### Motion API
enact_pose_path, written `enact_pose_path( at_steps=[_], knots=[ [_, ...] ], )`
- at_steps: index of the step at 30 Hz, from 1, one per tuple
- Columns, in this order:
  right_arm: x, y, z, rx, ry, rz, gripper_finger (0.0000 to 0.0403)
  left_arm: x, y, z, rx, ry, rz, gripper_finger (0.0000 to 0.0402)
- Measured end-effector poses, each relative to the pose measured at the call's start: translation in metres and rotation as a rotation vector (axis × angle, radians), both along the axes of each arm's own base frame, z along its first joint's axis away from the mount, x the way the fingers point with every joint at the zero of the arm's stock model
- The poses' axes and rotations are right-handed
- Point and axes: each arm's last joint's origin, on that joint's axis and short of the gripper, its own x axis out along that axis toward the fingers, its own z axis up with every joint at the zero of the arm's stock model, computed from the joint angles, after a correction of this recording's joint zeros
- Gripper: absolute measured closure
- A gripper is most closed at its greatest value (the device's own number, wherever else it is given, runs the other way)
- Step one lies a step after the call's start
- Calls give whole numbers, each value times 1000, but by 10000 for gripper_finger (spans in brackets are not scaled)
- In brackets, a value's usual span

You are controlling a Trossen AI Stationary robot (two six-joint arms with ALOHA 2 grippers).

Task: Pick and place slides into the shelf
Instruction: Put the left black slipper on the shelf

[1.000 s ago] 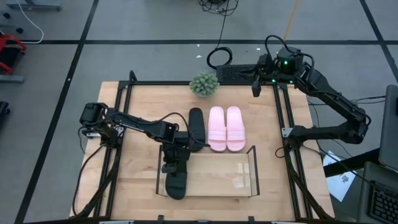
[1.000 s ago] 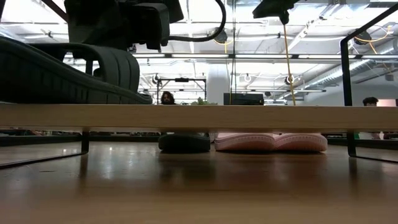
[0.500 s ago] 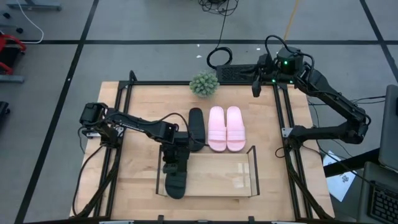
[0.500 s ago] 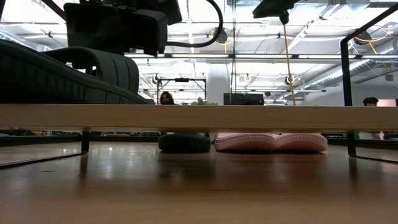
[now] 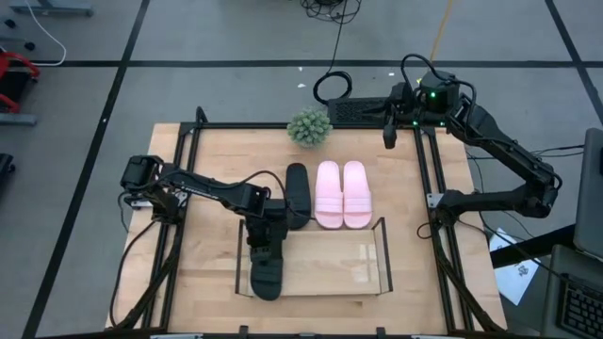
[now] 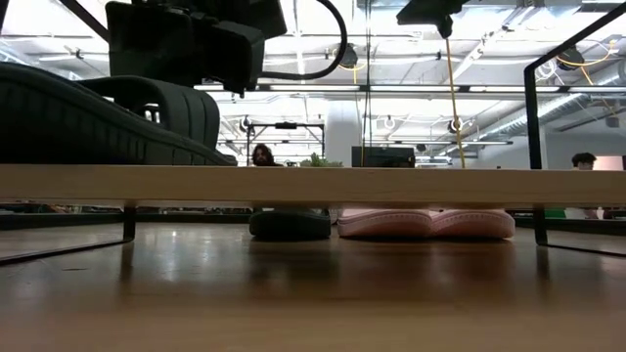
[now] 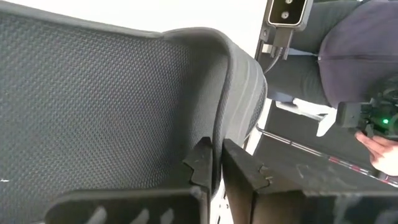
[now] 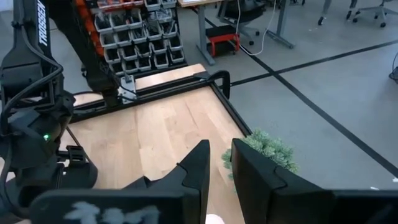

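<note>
The left gripper (image 7: 216, 163) pinched a black slide's (image 7: 112, 106) edge between its fingers (image 7: 200, 163) over the shelf (image 5: 372, 266); the right gripper's (image 8: 216, 163) fingers stood slightly apart, empty.

Wooden table (image 5: 207, 273) bearing shelf (image 5: 325, 266), plant (image 5: 309, 126), pink slides (image 5: 342, 193), black slide (image 5: 298, 193); another black slide (image 5: 267, 275) on shelf.

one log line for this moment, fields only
left gripper: shut on black slide over shelf | right gripper: parked at far corner | black slide, pink pair on table
</note>
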Motion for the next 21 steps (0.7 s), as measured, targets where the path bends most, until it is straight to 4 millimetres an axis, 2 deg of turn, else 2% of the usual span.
enact_pose_path(
  at_steps=[4,14,21],
  knots=[
    [0,0,0,-3,1,1,346,1,0,1,-19,1,2,368],
    [0,0,0,-5,1,2,346,1,-1,1,-28,12,19,305],
    [0,0,0,-11,3,6,346,6,-1,9,-33,-14,17,293]
  ],
)
